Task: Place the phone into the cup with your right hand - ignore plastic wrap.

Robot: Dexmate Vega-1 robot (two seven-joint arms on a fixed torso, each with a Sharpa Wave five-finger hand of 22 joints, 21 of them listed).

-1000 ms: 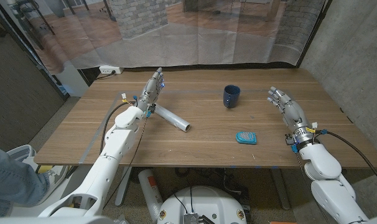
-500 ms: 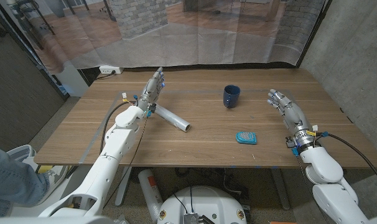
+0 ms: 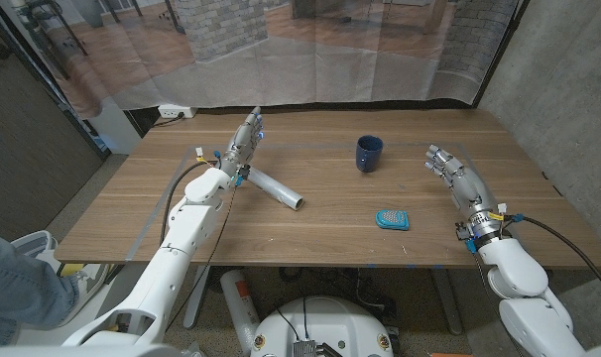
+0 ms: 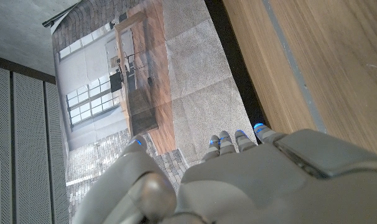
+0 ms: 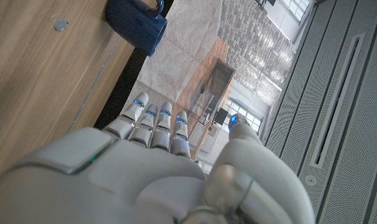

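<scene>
Reaching for the small teal phone (image 3: 392, 219) comes first: it lies flat on the wooden table (image 3: 320, 238) near the front edge, down and to the left of your right robot hand (image 3: 451, 171), which is raised with fingers apart and holds nothing. Its long axis runs roughly left to right. The dark blue ceramic cup (image 3: 369, 153) stands upright farther back, well apart from the phone. Your left robot hand (image 3: 243, 144), empty with its fingers extended, sits far left beside the silver plastic-wrap roll (image 3: 275, 187), so the right one is much nearer.

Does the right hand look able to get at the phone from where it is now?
Probably yes: the right hand is open and holds nothing, and only bare table shows between it and the phone.
</scene>
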